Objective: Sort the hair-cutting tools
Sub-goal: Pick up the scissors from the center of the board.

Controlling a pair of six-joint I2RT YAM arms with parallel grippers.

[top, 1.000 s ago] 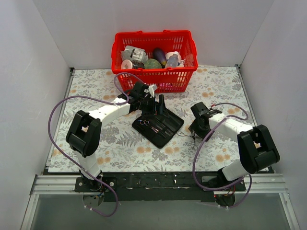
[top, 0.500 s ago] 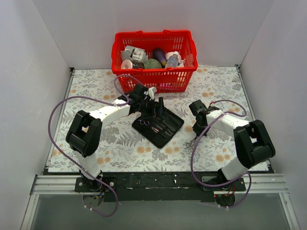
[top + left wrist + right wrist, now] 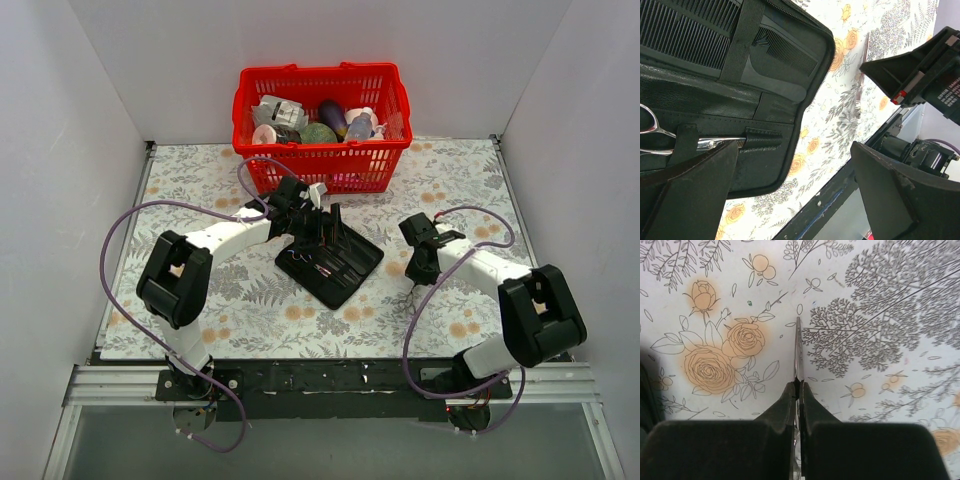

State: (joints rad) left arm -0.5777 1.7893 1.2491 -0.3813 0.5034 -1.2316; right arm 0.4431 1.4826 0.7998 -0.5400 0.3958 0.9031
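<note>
In the right wrist view my right gripper (image 3: pixel 798 386) is shut on a slim silver scissors blade (image 3: pixel 799 350), which sticks out past the fingertips over the floral cloth. From above, that gripper (image 3: pixel 416 270) points down at the cloth just right of the open black case (image 3: pixel 345 272). My left gripper (image 3: pixel 325 228) hangs open over the case's far end. Its wrist view shows the gripper (image 3: pixel 795 150) wide open above the case (image 3: pixel 765 145). A second pair of silver scissors (image 3: pixel 660 137) is strapped in there, and a black comb (image 3: pixel 787 50) sits in a pocket.
A red plastic basket (image 3: pixel 322 152) full of bottles and packets stands at the back of the table. White walls close in the left, right and back. The table's dark front rail (image 3: pixel 840 200) shows past the case in the left wrist view.
The right gripper has closed on the scissors lying on the cloth right of the case, and its arm has shifted a little. The left gripper stays open over the case.
</note>
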